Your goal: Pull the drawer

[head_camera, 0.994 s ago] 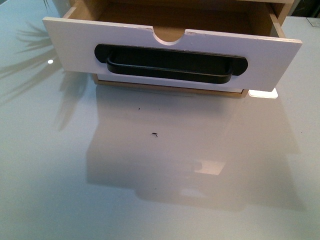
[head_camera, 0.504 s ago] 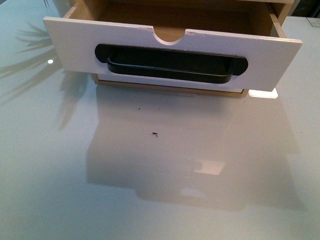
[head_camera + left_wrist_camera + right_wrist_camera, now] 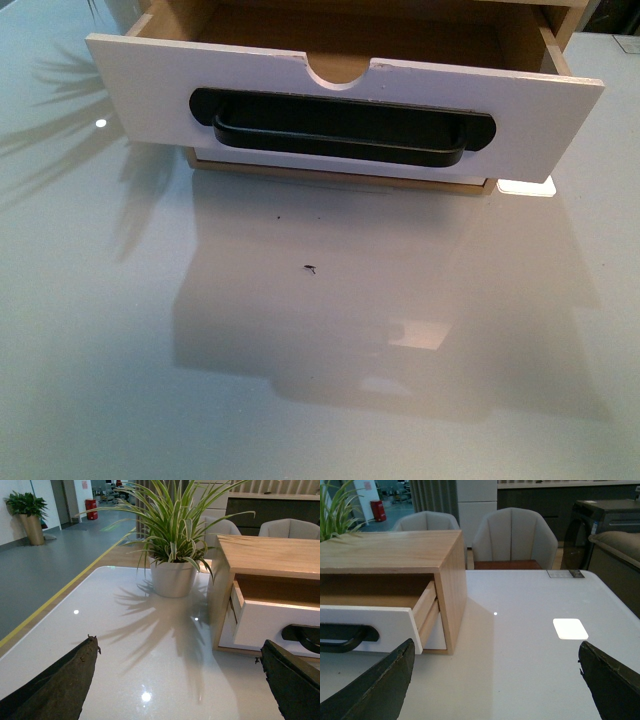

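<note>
Drawer (image 3: 345,110) is pulled well out of the wooden cabinet (image 3: 395,555), white front overhanging the white table (image 3: 300,350). The visible part of its inside is bare wood. Black bar handle (image 3: 335,135) sits in its recess, nothing touching it.

Left gripper (image 3: 177,680): jaws spread wide, holding nothing, above the tabletop; drawer front is ahead, off toward its right finger. Potted plant (image 3: 172,575) stands straight ahead, beside the cabinet.

Right gripper (image 3: 495,680): jaws also wide apart, empty; drawer corner lies ahead by its left finger (image 3: 375,690).

No readable writing.
</note>
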Robot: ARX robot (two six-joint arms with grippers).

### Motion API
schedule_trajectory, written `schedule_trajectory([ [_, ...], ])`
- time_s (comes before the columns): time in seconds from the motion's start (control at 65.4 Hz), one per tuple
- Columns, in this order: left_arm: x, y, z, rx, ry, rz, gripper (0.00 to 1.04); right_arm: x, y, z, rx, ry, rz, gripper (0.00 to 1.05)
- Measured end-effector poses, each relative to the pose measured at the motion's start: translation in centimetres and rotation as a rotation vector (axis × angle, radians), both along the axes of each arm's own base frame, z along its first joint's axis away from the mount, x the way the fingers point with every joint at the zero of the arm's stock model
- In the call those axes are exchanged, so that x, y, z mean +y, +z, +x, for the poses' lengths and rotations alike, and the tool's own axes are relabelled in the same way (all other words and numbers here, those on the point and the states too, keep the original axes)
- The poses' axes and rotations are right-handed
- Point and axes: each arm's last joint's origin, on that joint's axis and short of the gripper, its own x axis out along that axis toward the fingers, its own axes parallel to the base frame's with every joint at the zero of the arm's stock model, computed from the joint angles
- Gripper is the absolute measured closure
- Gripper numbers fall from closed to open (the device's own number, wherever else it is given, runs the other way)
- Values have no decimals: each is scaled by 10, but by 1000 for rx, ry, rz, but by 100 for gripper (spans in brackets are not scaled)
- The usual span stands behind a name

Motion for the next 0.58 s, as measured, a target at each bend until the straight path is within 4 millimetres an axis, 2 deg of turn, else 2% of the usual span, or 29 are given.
schedule_trajectory([
  [0.581, 0, 0, 0, 0, 0, 0, 7, 0, 0, 0, 0, 0, 0, 9],
])
